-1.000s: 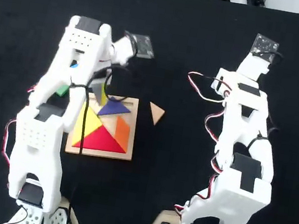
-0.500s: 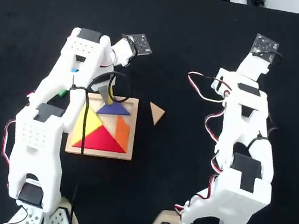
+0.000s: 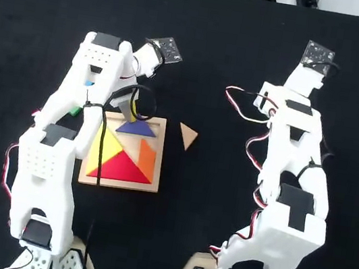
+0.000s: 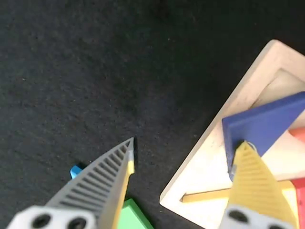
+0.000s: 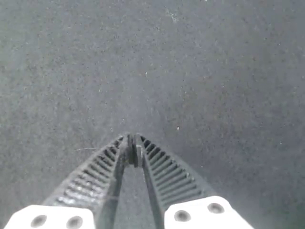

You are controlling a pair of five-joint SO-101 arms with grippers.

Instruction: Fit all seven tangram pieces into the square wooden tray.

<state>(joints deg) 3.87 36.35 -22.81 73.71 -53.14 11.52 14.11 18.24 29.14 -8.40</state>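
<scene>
The square wooden tray [image 3: 150,188] [image 4: 214,167] lies in front of the left arm. It holds a yellow triangle [image 3: 111,145], a red triangle [image 3: 120,166], an orange piece [image 3: 146,158] and a blue triangle [image 3: 137,128] [image 4: 267,126] along its far edge. My left gripper [image 3: 131,110] [image 4: 187,144] is open over the tray's far left corner. One fingertip [image 4: 245,157] touches the blue triangle; the other hangs outside the tray. A tan triangle [image 3: 187,136] lies right of the tray. A green piece [image 3: 74,110] [image 4: 131,217] and a small blue piece [image 3: 89,83] [image 4: 75,171] lie to its left. My right gripper [image 5: 132,143] is shut over bare black table.
The right arm [image 3: 290,166] stands off to the right, well away from the tray. The black tabletop [image 3: 247,50] stretches wide behind and between the arms. The left arm's links [image 3: 63,136] cover part of the tray's left side.
The left wrist has turned and drawn slightly back. The blue triangle has slid a little toward the tray's far edge. The right arm has not moved.
</scene>
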